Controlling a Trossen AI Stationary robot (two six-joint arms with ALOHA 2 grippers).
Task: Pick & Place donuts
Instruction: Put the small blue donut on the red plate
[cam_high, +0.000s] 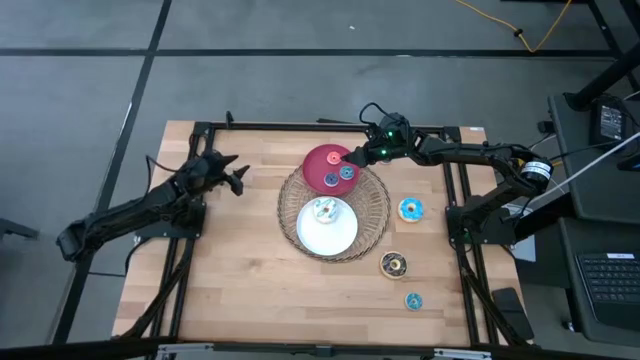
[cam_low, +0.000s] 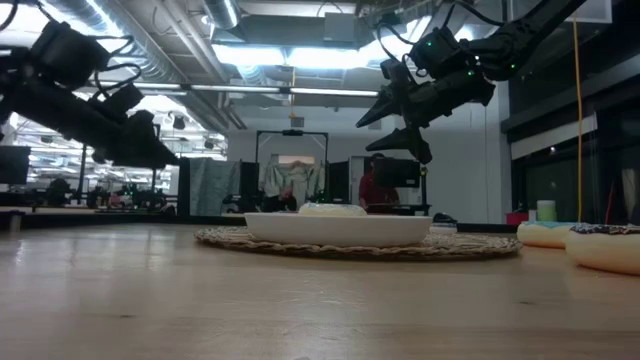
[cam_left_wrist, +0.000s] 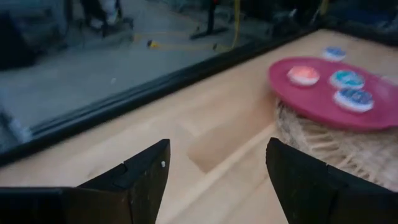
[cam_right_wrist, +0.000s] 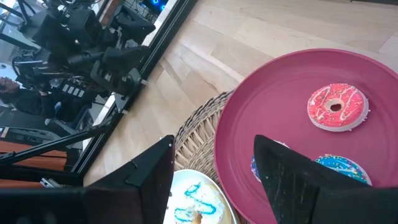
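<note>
- My right gripper (cam_high: 352, 158) hangs above the red plate (cam_high: 318, 163), fingers spread apart and holding nothing; the low view shows it well clear of the table.
- Red plate rests on the far rim of the wicker tray (cam_high: 372, 225). Three donuts on it: a pink one (cam_right_wrist: 336, 106) and two blue ones (cam_high: 346, 173) (cam_high: 331, 180).
- White plate (cam_high: 330, 232) sits in the tray, carrying a white, blue-marked donut (cam_high: 323, 209).
- Loose on the table, right of the tray: blue donut (cam_high: 411, 209), dark brown donut (cam_high: 393, 263), small blue donut (cam_high: 413, 300).
- My left gripper (cam_high: 236, 173) waits left of the tray, fingers parted, empty.
</note>
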